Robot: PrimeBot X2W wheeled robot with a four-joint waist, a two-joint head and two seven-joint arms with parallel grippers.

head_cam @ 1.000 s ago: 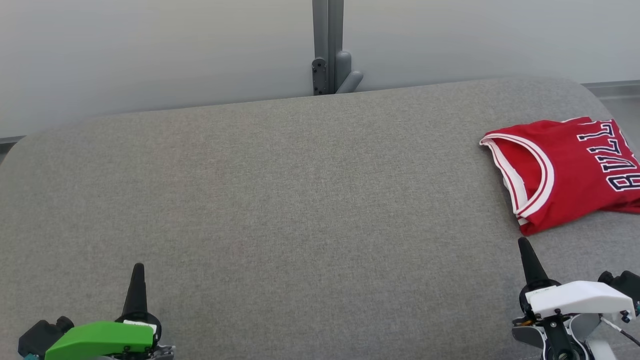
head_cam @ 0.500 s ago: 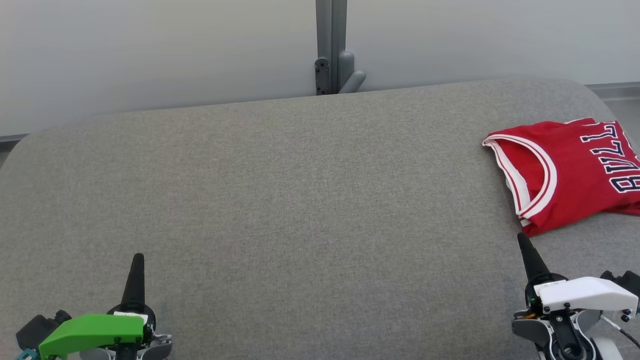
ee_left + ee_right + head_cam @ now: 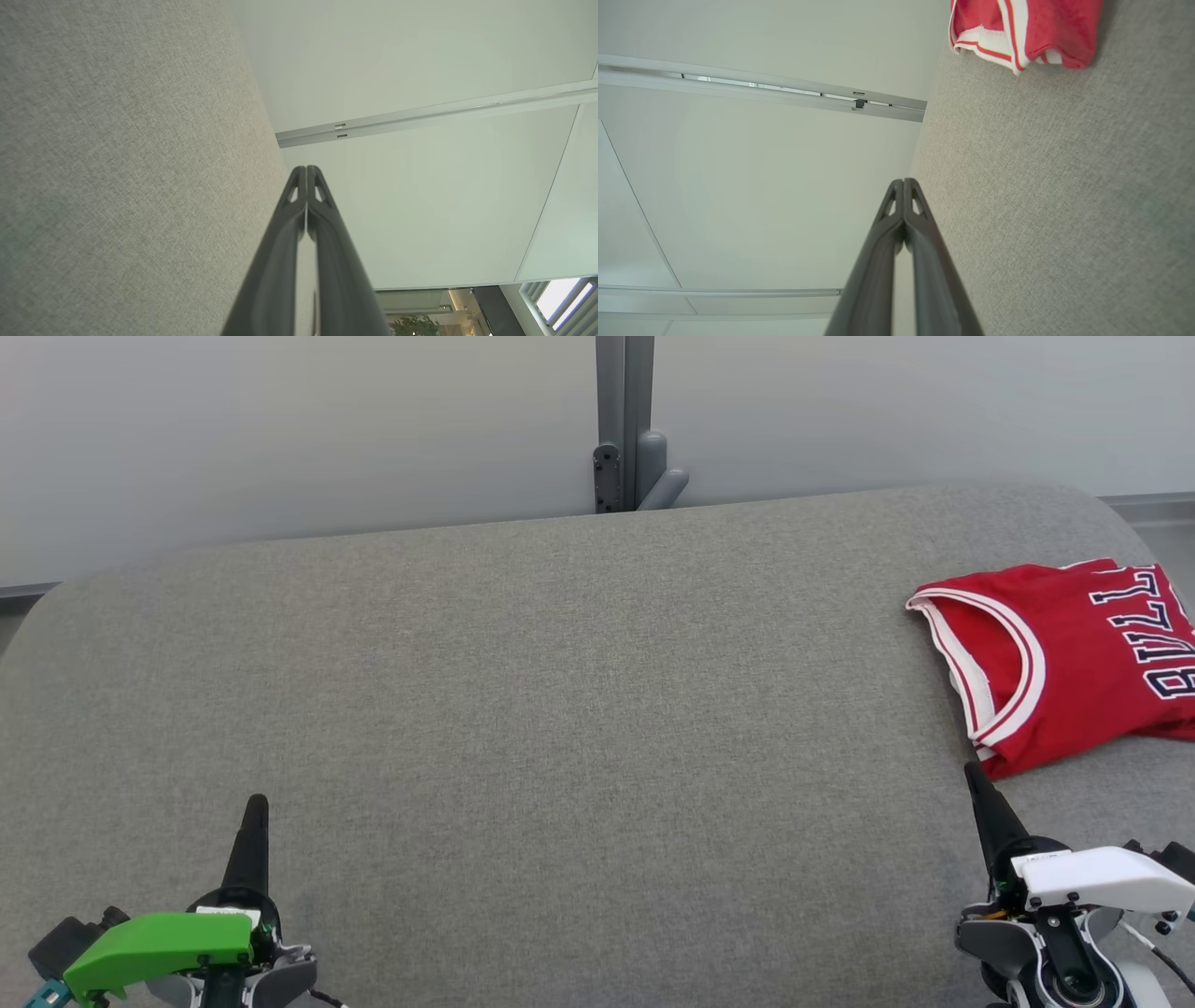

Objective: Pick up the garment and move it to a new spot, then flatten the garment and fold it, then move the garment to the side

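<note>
The garment (image 3: pixel 1074 663), a red jersey with white trim and dark lettering, lies folded at the right end of the grey fabric surface (image 3: pixel 560 709); its near corner (image 3: pixel 1017 28) shows at the top of the right wrist view. My right gripper (image 3: pixel 974 773) is shut, empty, with its tip just short of the jersey's near corner. My left gripper (image 3: pixel 255 803) stands shut and empty at the lower left, far from the garment. Both wrist views show the fingers pressed together, left (image 3: pixel 306 170) and right (image 3: pixel 903 183).
A pale wall with a grey post and bracket (image 3: pixel 630 467) stands behind the surface. The surface's rounded far edge runs along the back, and its right end curves off near the jersey.
The head view has drifted slightly, so the scene sits a little further right. Both grippers have risen a little in the picture. The jersey lies as it did.
</note>
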